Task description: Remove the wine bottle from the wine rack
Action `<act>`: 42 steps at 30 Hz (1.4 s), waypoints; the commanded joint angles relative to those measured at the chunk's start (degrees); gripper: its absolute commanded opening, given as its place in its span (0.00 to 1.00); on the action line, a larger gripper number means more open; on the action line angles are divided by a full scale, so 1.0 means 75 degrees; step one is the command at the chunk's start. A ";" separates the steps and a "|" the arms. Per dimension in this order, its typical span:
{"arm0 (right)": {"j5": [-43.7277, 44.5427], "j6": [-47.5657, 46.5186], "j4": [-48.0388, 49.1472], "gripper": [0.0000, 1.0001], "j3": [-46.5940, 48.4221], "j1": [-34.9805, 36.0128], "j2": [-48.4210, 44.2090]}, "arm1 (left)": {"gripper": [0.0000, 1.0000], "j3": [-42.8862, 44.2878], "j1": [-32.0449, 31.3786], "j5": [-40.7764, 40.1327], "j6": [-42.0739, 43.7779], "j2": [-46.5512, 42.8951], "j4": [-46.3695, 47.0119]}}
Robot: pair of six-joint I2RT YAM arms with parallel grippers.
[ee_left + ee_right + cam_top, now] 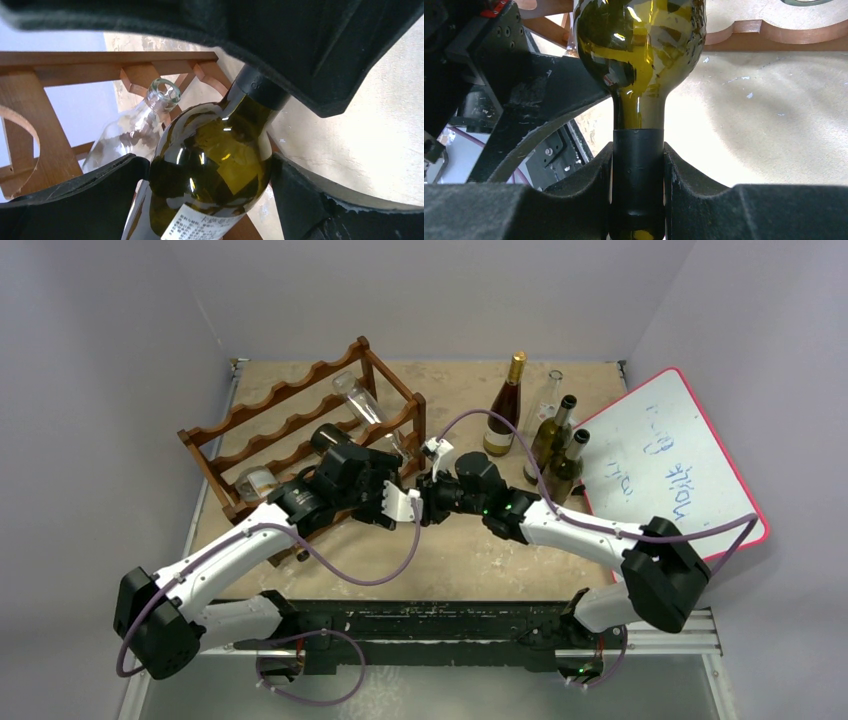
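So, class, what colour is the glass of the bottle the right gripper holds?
Olive green bottle; right wrist view shows it best.

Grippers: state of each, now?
Left gripper: jaws wide around the body of the wine bottle; grip cannot be told.
Right gripper: shut on the wine bottle's neck.

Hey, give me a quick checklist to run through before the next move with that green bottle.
1. Right pincer shut on the bottle neck: ok.
2. Left pincer gripping the body: cannot tell; its fingers flank it.
3. Bottle base free of the rack: cannot tell, hidden.
4. Clear bottle apart from it: cannot tell; they overlap in the left wrist view.
5. Standing bottles upright: ok.
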 commanded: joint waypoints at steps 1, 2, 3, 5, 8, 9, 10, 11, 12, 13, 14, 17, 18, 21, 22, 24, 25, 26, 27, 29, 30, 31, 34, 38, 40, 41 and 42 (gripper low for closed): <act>-0.1131 -0.0298 0.0147 0.00 0.0480 0.0078 -0.0579 | 0.98 0.0301 -0.0037 -0.0524 0.0615 0.0298 0.0255; -0.1163 -0.0304 0.0112 0.00 0.0508 0.0072 -0.0588 | 0.98 0.0320 -0.0058 -0.0603 0.0677 0.0338 0.0257; -0.1189 -0.0321 0.0032 0.00 0.0552 0.0065 -0.0599 | 0.98 0.0320 -0.0070 -0.0685 0.0721 0.0402 0.0276; -0.1257 -0.0372 -0.0105 0.00 0.0625 0.0059 -0.0611 | 0.98 0.0338 -0.0099 -0.0819 0.0828 0.0497 0.0383; -0.1347 -0.0365 -0.0160 0.00 0.0612 0.0039 -0.0693 | 0.94 0.0330 -0.0150 -0.0931 0.0972 0.0557 0.0595; -0.1372 -0.0370 -0.0198 0.00 0.0615 0.0036 -0.0721 | 0.92 0.0300 -0.0156 -0.0983 0.1050 0.0558 0.0696; -0.1398 -0.0364 -0.0253 0.00 0.0626 0.0036 -0.0755 | 0.88 0.0262 -0.0190 -0.1079 0.1121 0.0551 0.0810; -0.1432 -0.0377 -0.0327 0.00 0.0637 0.0036 -0.0789 | 0.84 0.0230 -0.0228 -0.1170 0.1179 0.0541 0.0893; -0.1470 -0.0390 -0.0392 0.00 0.0652 0.0036 -0.0824 | 0.79 0.0207 -0.0255 -0.1213 0.1226 0.0522 0.0984; -0.1481 -0.0408 -0.0462 0.00 0.0651 0.0036 -0.0875 | 0.75 0.0184 -0.0285 -0.1219 0.1251 0.0502 0.1049; -0.1482 -0.0412 -0.0516 0.00 0.0655 0.0026 -0.0931 | 0.74 0.0165 -0.0332 -0.1258 0.1284 0.0466 0.1101; -0.1540 -0.0453 -0.0690 0.00 0.0644 0.0024 -0.1101 | 0.84 0.0081 -0.0511 -0.1500 0.1391 0.0397 0.1225; -0.1560 -0.0476 -0.0745 0.00 0.0629 0.0024 -0.1140 | 0.88 0.0060 -0.0591 -0.1623 0.1420 0.0386 0.1264; -0.1614 -0.0514 -0.0891 0.00 0.0631 0.0024 -0.1259 | 0.90 0.0045 -0.0700 -0.1743 0.1449 0.0391 0.1273; -0.1650 -0.0526 -0.0924 0.00 0.0632 0.0015 -0.1293 | 0.87 0.0045 -0.0723 -0.1762 0.1446 0.0388 0.1279; -0.1711 -0.0542 -0.0978 0.00 0.0611 0.0015 -0.1347 | 0.74 0.0049 -0.0776 -0.1794 0.1443 0.0375 0.1301; -0.1726 -0.0544 -0.1013 0.00 0.0609 0.0016 -0.1365 | 0.65 0.0041 -0.0813 -0.1840 0.1450 0.0352 0.1329; -0.1717 -0.0550 -0.1064 0.00 0.0603 0.0016 -0.1392 | 0.59 0.0023 -0.0849 -0.1862 0.1474 0.0313 0.1353; -0.1702 -0.0551 -0.1107 0.00 0.0590 0.0013 -0.1429 | 0.54 0.0007 -0.0883 -0.1869 0.1489 0.0286 0.1369; -0.1591 -0.0574 -0.1239 0.00 0.0575 0.0013 -0.1513 | 0.46 0.0017 -0.0949 -0.1863 0.1483 0.0228 0.1314; -0.1503 -0.0573 -0.1300 0.00 0.0568 0.0015 -0.1559 | 0.40 0.0053 -0.0990 -0.1854 0.1462 0.0196 0.1255; -0.1388 -0.0585 -0.1374 0.00 0.0582 0.0013 -0.1613 | 0.38 0.0087 -0.1027 -0.1823 0.1430 0.0193 0.1194; -0.0989 -0.0614 -0.1700 0.14 0.0663 0.0013 -0.1797 | 0.29 0.0168 -0.1148 -0.1770 0.1355 0.0184 0.1049; -0.0427 -0.0631 -0.1954 0.40 0.0668 0.0013 -0.2183 | 0.03 0.0176 -0.1251 -0.1780 0.1340 0.0158 0.0918; -0.0093 -0.0576 -0.2041 0.53 0.0620 0.0023 -0.2448 | 0.00 0.0133 -0.1321 -0.1798 0.1352 0.0110 0.0938; 0.0080 -0.0560 -0.2089 0.59 0.0581 0.0014 -0.2593 | 0.00 0.0115 -0.1348 -0.1788 0.1350 0.0086 0.0951; 0.0263 -0.0554 -0.2181 0.65 0.0564 0.0013 -0.2732 | 0.00 0.0115 -0.1369 -0.1782 0.1333 0.0061 0.0953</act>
